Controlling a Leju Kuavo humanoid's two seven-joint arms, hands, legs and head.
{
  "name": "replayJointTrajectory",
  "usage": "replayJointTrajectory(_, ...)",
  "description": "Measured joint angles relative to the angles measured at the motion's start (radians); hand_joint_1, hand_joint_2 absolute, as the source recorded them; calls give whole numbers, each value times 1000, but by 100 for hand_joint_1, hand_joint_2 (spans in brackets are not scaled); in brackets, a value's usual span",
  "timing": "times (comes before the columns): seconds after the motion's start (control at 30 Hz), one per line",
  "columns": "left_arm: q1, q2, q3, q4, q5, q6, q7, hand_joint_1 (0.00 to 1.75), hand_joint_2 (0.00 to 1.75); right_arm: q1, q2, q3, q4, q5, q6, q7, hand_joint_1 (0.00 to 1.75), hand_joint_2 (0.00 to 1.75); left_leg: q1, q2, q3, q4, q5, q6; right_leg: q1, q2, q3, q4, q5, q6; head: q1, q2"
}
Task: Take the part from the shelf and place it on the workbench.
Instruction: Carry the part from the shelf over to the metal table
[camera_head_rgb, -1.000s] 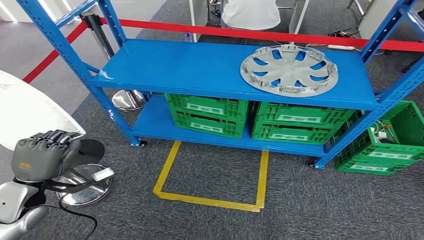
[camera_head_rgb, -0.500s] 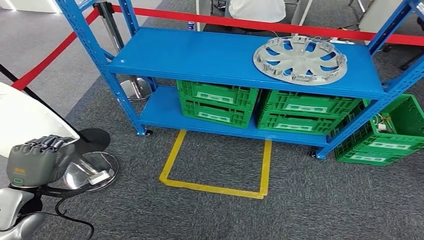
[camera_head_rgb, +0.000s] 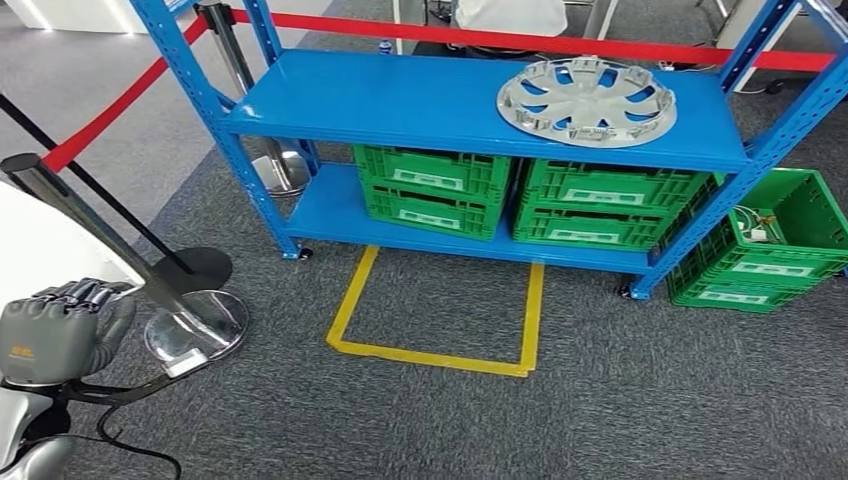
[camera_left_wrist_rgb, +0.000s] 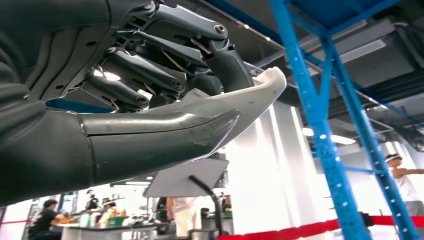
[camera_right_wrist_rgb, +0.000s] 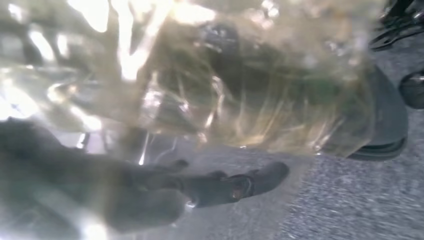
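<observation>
I see the grey wheel-cover part (camera_head_rgb: 586, 101) lying flat on the right end of the blue shelf (camera_head_rgb: 400, 100), top level, above green crates (camera_head_rgb: 432, 189) whose white labels are too small to read. My left robot hand (camera_head_rgb: 55, 332) hangs near left, fingers closed on the edge of a large white panel. The right robot hand's state I cannot tell through the blur.

I saw the part (camera_head_rgb: 586, 101), a silver-grey wheel cover with curved spokes and open slots, lying flat on the top board of the blue shelf (camera_head_rgb: 400, 100), near its right end. It sat well apart from my left hand's fingers (camera_head_rgb: 75, 297), untouched.
</observation>
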Motion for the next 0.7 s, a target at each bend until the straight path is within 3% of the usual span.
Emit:
replayJointTrajectory(0.07,-1,0,2,-2,0,0,0,175,175,0,0,0,0,0,0,0,0,0,6,-1,95,-106,34,-4,0,0,-32,20,12,10,-1,0)
replayJointTrajectory(0.13,-2,0,4,-7,0,0,1,175,175,0,-1,0,0,0,0,0,0,0,6,-4,186,-237,7,4,2,1,-52,35,26,22,-2,0)
replayJointTrajectory(0.17,-3,0,5,-9,0,0,1,175,175,0,-1,0,0,0,0,0,0,0,3,-5,205,-274,-7,10,2,2,-61,39,36,27,-2,0)
replayJointTrajectory(0.23,-1,-1,5,-10,0,0,1,175,175,2,-1,0,0,0,0,-2,0,0,-1,-3,191,-288,-4,29,-2,5,-78,42,48,38,-1,0)
replayJointTrajectory(0.27,0,-2,5,-10,0,0,1,175,175,5,-1,0,0,-1,0,-3,0,0,-1,-1,178,-288,6,39,-4,7,-88,53,28,43,0,0)
replayJointTrajectory(0.3,1,-2,5,-10,0,0,2,175,175,8,0,0,0,-1,0,-3,0,0,-2,1,164,-288,18,49,-5,10,-99,81,-11,46,2,0)
replayJointTrajectory(0.37,2,-4,5,-10,0,0,2,175,175,10,0,0,0,-2,0,0,0,0,-6,4,136,-287,41,62,-7,13,-121,187,-121,48,7,0)
replayJointTrajectory(0.4,1,-4,5,-10,0,0,2,175,175,9,0,0,1,-2,0,2,0,0,-10,4,120,-287,54,65,-6,14,-128,252,-158,47,8,0)
replayJointTrajectory(0.43,1,-5,4,-10,0,0,2,175,175,8,1,0,1,-3,0,2,0,0,-14,5,103,-285,67,66,-5,14,-127,303,-169,44,9,0)
replayJointTrajectory(0.47,1,-6,4,-10,0,0,2,175,175,6,1,0,1,-3,0,2,0,0,-18,5,85,-283,80,68,-3,15,-115,330,-153,40,9,0)
replayJointTrajectory(0.5,1,-6,4,-10,0,0,2,175,175,5,1,0,1,-4,1,2,0,0,-21,6,67,-281,92,68,0,15,-88,326,-120,33,9,0)
replayJointTrajectory(0.53,0,-7,4,-10,0,0,2,175,175,4,1,0,2,-5,1,3,0,0,-24,5,52,-279,103,69,4,15,-46,289,-85,26,9,0)
replayJointTrajectory(0.57,-1,-7,4,-11,0,0,2,175,175,3,1,0,2,-7,1,3,0,0,-26,5,41,-277,114,68,10,16,13,221,-71,18,9,0)
replayJointTrajectory(0.63,-4,-7,4,-11,2,0,2,175,175,-1,2,0,2,-16,-4,4,0,0,-29,5,27,-275,135,63,19,16,128,56,-92,6,8,0)
replayJointTrajectory(0.67,-7,-6,4,-11,5,0,2,175,175,-4,4,0,2,-22,-9,3,0,0,-30,5,23,-275,147,59,22,15,162,-2,-110,3,7,0)
replayJointTrajectory(0.7,-9,-6,4,-11,9,0,2,175,175,-5,8,0,2,-27,-15,-1,0,0,-30,5,17,-275,159,54,23,15,171,-31,-116,2,7,0)
